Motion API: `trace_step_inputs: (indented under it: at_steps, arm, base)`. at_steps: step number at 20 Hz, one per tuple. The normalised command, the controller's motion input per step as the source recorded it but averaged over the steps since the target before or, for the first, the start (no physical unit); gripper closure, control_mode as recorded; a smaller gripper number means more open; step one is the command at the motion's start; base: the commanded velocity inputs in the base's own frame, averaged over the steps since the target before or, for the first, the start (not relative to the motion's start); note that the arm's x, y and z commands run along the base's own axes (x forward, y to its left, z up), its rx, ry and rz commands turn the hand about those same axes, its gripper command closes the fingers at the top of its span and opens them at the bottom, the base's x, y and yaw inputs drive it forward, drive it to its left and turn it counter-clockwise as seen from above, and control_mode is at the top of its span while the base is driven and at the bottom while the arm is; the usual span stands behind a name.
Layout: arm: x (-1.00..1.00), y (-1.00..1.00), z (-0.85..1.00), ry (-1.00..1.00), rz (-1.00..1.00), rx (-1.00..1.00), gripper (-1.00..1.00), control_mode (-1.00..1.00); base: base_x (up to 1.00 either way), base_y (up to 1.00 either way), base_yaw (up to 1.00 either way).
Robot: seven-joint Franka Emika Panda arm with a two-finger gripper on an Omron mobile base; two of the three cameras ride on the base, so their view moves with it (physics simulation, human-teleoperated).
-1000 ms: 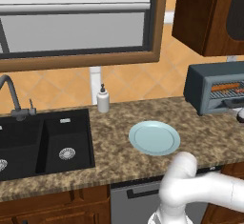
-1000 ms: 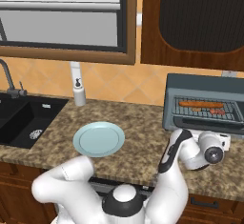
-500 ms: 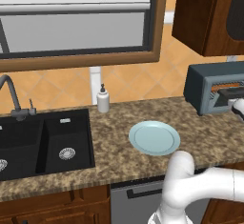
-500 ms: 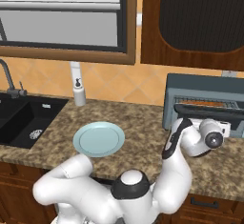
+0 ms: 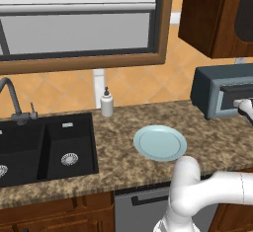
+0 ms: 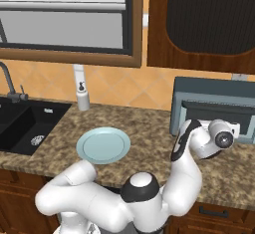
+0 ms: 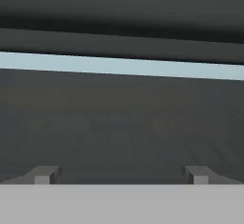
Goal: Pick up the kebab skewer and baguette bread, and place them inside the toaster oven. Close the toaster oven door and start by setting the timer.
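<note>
You are looking at the boxy slate blue-grey toaster oven (image 6: 219,103) sitting on the speckled brown granite counter (image 5: 118,152), well to the right of the round pale blue plate (image 5: 160,142). The dark glass toaster oven door (image 6: 214,112) is showing as a closed dark band across the oven's front, with its pale blue frame running across the hand view.

Your two-finger gripper (image 7: 119,174) is pressing up close to that door, the white hand sitting right against the oven's front in the right base view. Its two small light grey fingertips (image 7: 44,174) are standing far apart, with nothing clamped between them, and the glass is lying just beyond them. Behind the glass you are seeing only faint blurred shapes, so you cannot tell where the kebab skewer or the baguette bread is lying.

Left of the oven, the plate is resting bare on the counter. Further left, a small white soap dispenser bottle (image 5: 106,102) is standing upright against the orange tiled wall, just beside the black double-basin sink (image 5: 44,147). A dark wooden wall cabinet (image 6: 199,24) is hanging above the oven.
</note>
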Motion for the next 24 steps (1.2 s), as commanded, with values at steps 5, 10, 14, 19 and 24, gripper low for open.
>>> trace_step_inputs:
  at_steps: [5,10,14,19,24]
  arm:
    - [0.21,0.00,0.00,0.00,0.00,0.00,-1.00,-1.00]
    - [0.27,0.00,0.00,0.01,0.00,0.00,-1.00,-1.00]
    - [-0.07,0.00,0.00,0.00,0.00,0.00,-1.00,-1.00]
    - [-0.39,0.00,0.02,0.00,0.00,0.00,-1.00,-1.00]
    - [-0.44,0.00,0.02,0.00,0.00,0.00,-1.00,-1.00]
  base:
    - [0.00,0.00,0.00]
    - [0.00,0.00,0.00]
    - [0.00,0.00,0.00]
    - [0.00,0.00,0.00]
    - [0.00,0.00,0.00]
